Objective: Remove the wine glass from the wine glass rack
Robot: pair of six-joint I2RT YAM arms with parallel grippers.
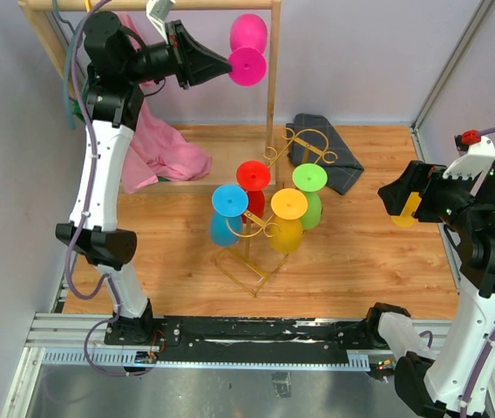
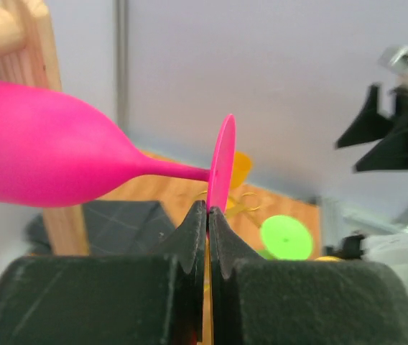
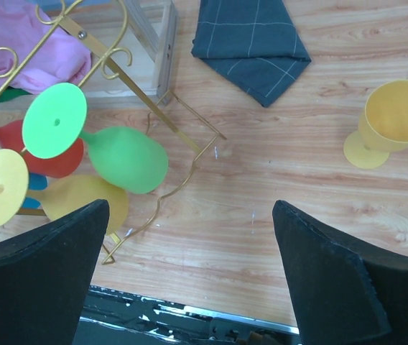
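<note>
High at the back left, beside the wooden clothes rack (image 1: 273, 83), a pink wine glass (image 1: 247, 50) is held clear of the wine glass rack (image 1: 265, 228) by the left gripper (image 2: 208, 215).

The left gripper's fingers are pressed shut on the rim of the glass's foot. The glass is carried on its side, well above and apart from the gold wire stand. That stand is set mid-table (image 1: 361, 252), with a blue glass (image 1: 228, 202), a red glass (image 1: 253, 176), a yellow glass (image 1: 288, 205) and a green glass (image 1: 309, 178) hung on its hooks. The right gripper (image 3: 189, 215) is spread wide over the table's right side, nothing between its fingers. A loose yellow goblet (image 3: 394, 118) is stood upright on the wood near it. A pink cloth (image 1: 165, 155) and a folded dark grey cloth (image 1: 319, 139) are laid at the back.
</note>
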